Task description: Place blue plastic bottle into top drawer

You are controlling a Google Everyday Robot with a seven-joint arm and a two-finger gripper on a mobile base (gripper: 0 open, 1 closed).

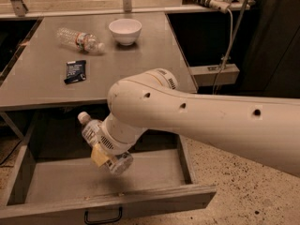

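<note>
The blue plastic bottle [95,134], white cap up and to the left and clear ribbed base down and to the right, hangs tilted above the inside of the open top drawer [140,172]. My gripper [104,153] is shut on the bottle's lower body, and one yellowish finger pad [98,155] shows against it. The large white arm reaches in from the right and hides the rest of the gripper. The grey drawer is pulled out below the table's front edge, with its black handle [103,216] at the front.
On the grey table [42,90] lie a slim clear bottle with a red-and-white label [79,39], a white bowl [125,30] and a small dark packet [75,71]. A power strip and cable [220,3] hang at the right. A speckled floor lies at lower right.
</note>
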